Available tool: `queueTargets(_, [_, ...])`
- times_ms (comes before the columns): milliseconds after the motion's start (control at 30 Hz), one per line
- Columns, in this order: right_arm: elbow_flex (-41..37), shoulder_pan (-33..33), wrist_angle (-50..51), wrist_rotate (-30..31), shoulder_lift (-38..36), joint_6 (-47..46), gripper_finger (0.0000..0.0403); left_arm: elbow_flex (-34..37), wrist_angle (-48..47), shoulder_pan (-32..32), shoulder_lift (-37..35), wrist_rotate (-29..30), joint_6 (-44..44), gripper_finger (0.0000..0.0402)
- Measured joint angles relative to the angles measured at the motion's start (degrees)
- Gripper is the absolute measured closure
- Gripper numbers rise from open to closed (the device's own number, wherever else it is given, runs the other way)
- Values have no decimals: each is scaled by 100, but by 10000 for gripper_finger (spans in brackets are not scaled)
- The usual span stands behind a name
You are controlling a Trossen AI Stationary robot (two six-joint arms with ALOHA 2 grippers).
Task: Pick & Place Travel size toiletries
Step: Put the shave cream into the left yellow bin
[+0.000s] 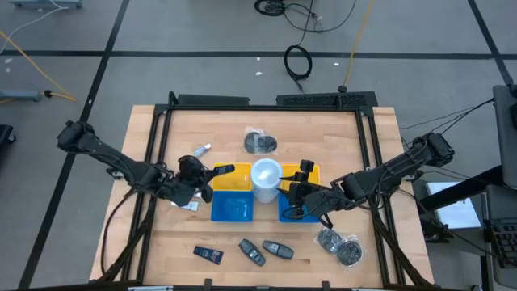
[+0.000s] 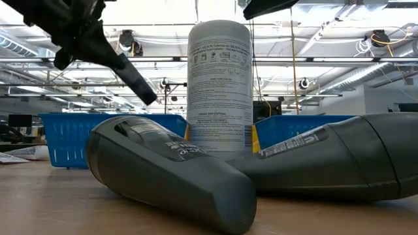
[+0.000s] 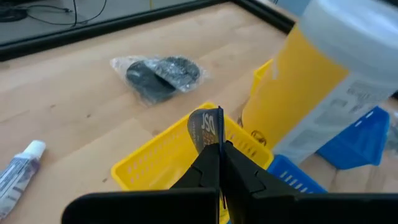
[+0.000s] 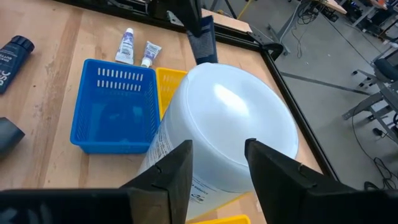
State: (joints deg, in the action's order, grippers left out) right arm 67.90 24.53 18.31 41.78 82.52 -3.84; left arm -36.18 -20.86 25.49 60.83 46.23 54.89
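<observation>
My left gripper [image 1: 202, 175] [image 3: 221, 151] is shut on a small flat grey-blue tube [image 3: 207, 126] with white lettering, above the yellow basket [image 1: 224, 175] [image 3: 155, 167]. One white tube [image 1: 202, 150] [image 3: 18, 168] lies flat on the table toward the far side. Two more white tubes [image 4: 127, 45] [image 4: 150, 53] lie flat at the left of the blue basket [image 4: 115, 106] [image 1: 232, 208]. My right gripper [image 1: 296, 191] [image 4: 217, 158] is open beside the white canister [image 1: 265, 179] [image 4: 230, 124], its fingers above the lid's edge, touching nothing. My left gripper pinches the flat tube at one end [image 3: 212, 140] between its two fingers, slanting down from the table's left. The rest of the tube sticks out past the fingertips. In the right wrist view the tube [image 4: 203, 41] hangs below the fingers, lifted clear over the yellow basket.
The tall white canister stands between the baskets. Another yellow and blue basket [image 1: 311, 174] sit to its right, under my right arm. A dark flat toiletry tube and two dark grey toiletry bottles lie near the near edge. Clear bags of dark, rounded flat pads lie at far centre [image 1: 260, 143] [image 3: 161, 76] and near right [image 1: 341, 246].
</observation>
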Motion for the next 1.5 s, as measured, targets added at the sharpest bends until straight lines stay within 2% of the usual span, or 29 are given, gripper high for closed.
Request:
queueTargets(433, [0, 0, -1, -2, 0, 0, 259, 0, 11, -11, 616, -90, 118, 402])
queueTargets(767, [0, 0, -1, -4, 0, -2, 260, 1, 15, -129, 672, -73, 15, 391])
queueTargets(900, [-1, 0, -1, -2, 0, -2, 261, 0, 126, -215, 669, -93, -104, 360])
queueTargets(1233, [-2, 0, -1, -3, 0, -2, 261, 0, 166, -398, 669, -115, -94, 251])
queueTargets(1500, [-2, 0, -1, -4, 0, -2, 261, 0, 164, -398, 669, -135, -78, 207])
